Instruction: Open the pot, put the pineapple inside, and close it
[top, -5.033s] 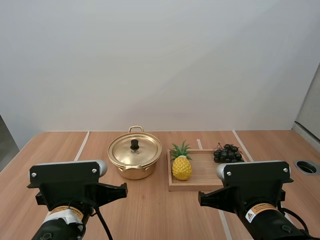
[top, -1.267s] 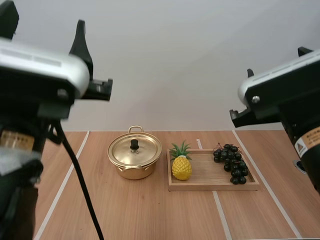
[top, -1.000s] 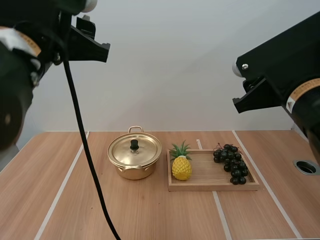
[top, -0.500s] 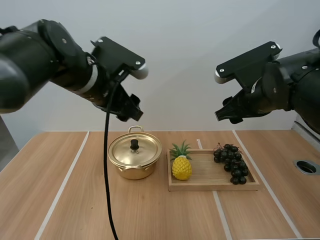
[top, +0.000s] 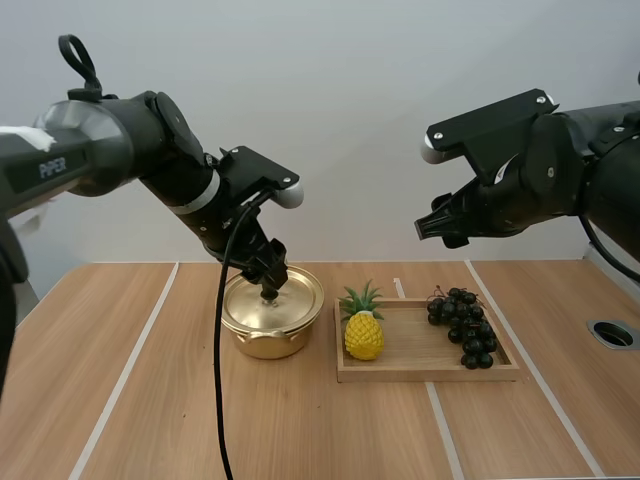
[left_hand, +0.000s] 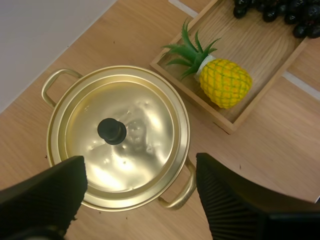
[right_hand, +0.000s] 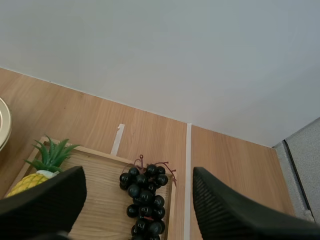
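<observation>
Pineapple (top: 363, 336), one; pot (top: 266, 346) (lidded), one

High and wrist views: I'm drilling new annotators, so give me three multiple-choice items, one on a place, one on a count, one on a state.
1. Beside the shiny gold metal pot, the yellow plastic pineapple lies: A on the floor; B inside that pot; C in the shallow wooden tray.
2. How many things lie in the tray? A one; B two; C three.
3. The left gripper is: A open above the gold lid, which sits on the pot; B shut on the pineapple; C shut on nothing.
Key: 1 C, it lies inside the tray's rim; 2 B, the pineapple and the bunch of black grapes; 3 A, its fingers stand apart over the closed pot.
</observation>
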